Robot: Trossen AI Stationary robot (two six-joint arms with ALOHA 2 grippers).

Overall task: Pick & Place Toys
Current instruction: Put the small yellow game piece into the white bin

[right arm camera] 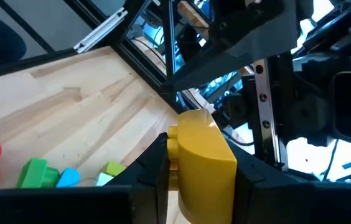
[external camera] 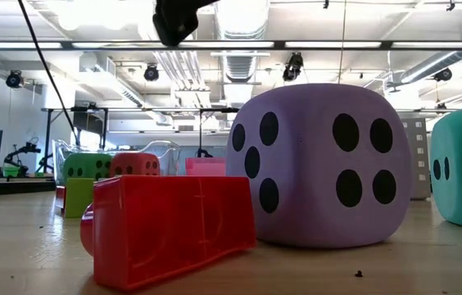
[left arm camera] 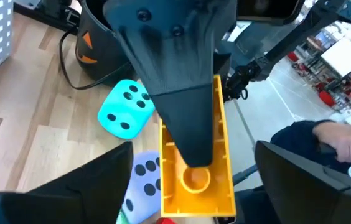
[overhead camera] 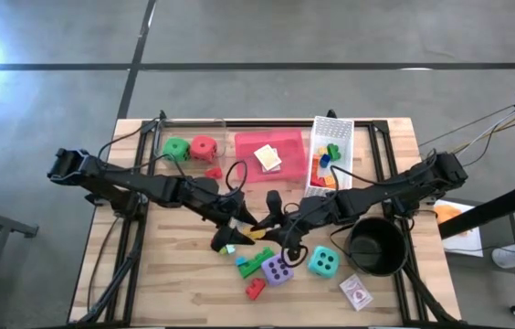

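Observation:
A yellow brick [overhead camera: 258, 234] hangs above the middle of the table, with my right gripper [right arm camera: 203, 180] shut on it. My left gripper [left arm camera: 191, 186] faces it from the table's left. It is open, its fingers standing wide on either side of the brick [left arm camera: 195, 168] without touching it. On the table near the front lie a purple die [overhead camera: 278, 269], a teal die [overhead camera: 322, 262], a green brick [overhead camera: 254, 263], a red brick [external camera: 165, 225] and a card pack [overhead camera: 356, 292]. A green die [overhead camera: 177, 148] and a red die [overhead camera: 204, 147] sit at the far left. My right gripper pinches the yellow brick between its two fingers. One finger [left arm camera: 185, 106] lies in the brick's hollow underside [left arm camera: 222, 149]. The other is on the studded top [right arm camera: 174, 144]. The fingers come from the table's right, slanting slightly down, and lie along the brick, which is clear of the table.
A white mesh basket [overhead camera: 341, 137] with bricks stands at the far right, next to a pink tray [overhead camera: 280, 146] holding a card pack. A black pot [overhead camera: 376, 245] sits at the near right. Cables trail under both arms. A person's hand [left arm camera: 350, 140] shows beyond the table.

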